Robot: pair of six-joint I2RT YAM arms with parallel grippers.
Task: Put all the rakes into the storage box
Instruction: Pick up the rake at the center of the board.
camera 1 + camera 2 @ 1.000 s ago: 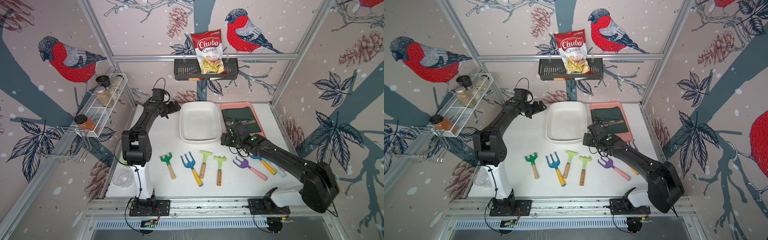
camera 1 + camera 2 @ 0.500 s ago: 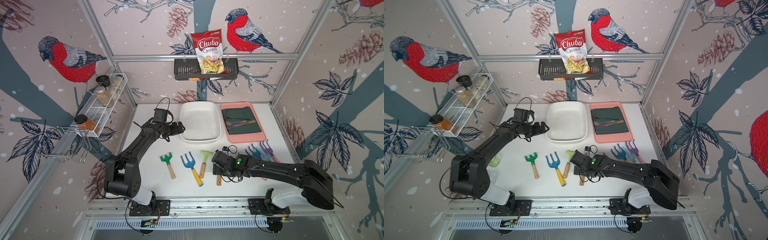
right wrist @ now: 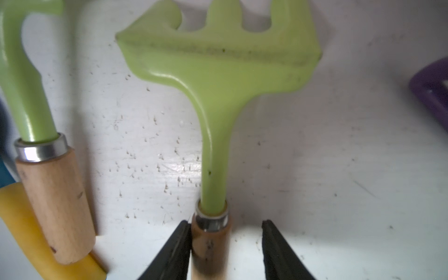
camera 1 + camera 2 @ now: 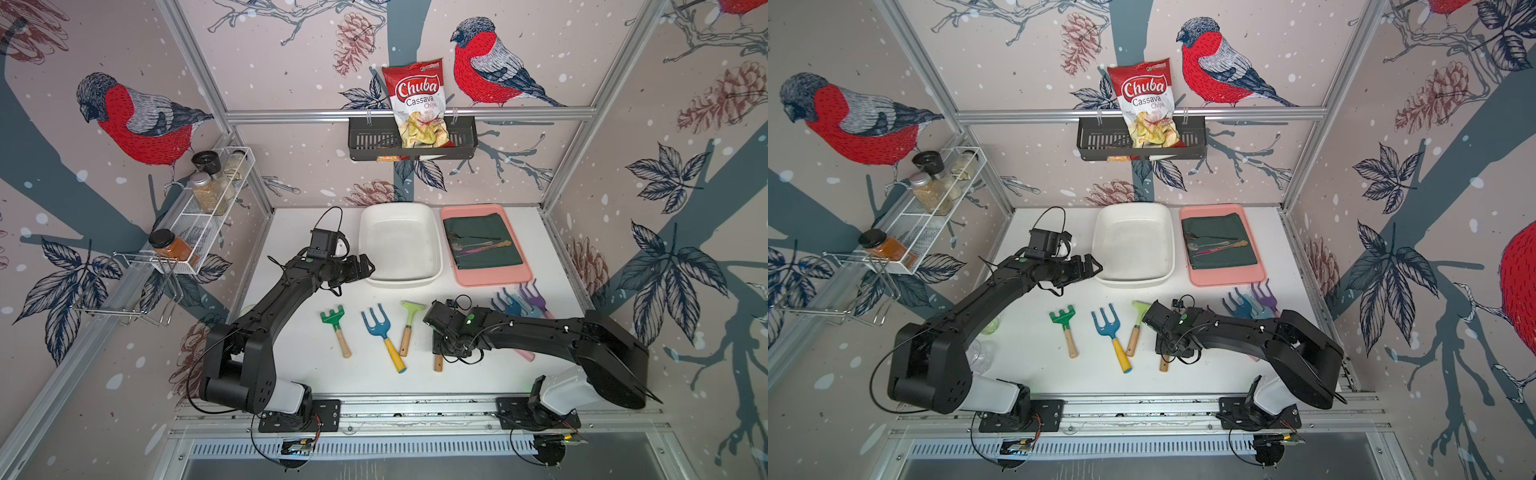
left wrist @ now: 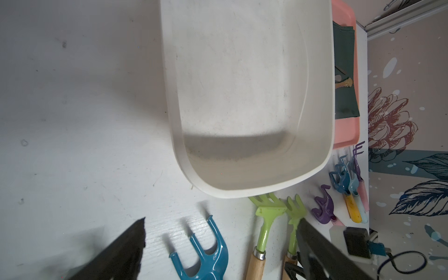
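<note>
The storage box sits upper centre in both top views, my left pincer spread wide beside it. My right arm hides most of the rake on the worktop below; my right pincer straddles its handle, one finger touching, the other apart.

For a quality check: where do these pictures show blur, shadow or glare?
Right wrist view: the rake is slightly soft, with glare on the table beside it. Left wrist view: a shadow crosses the box floor; a finger is blurred.
</note>
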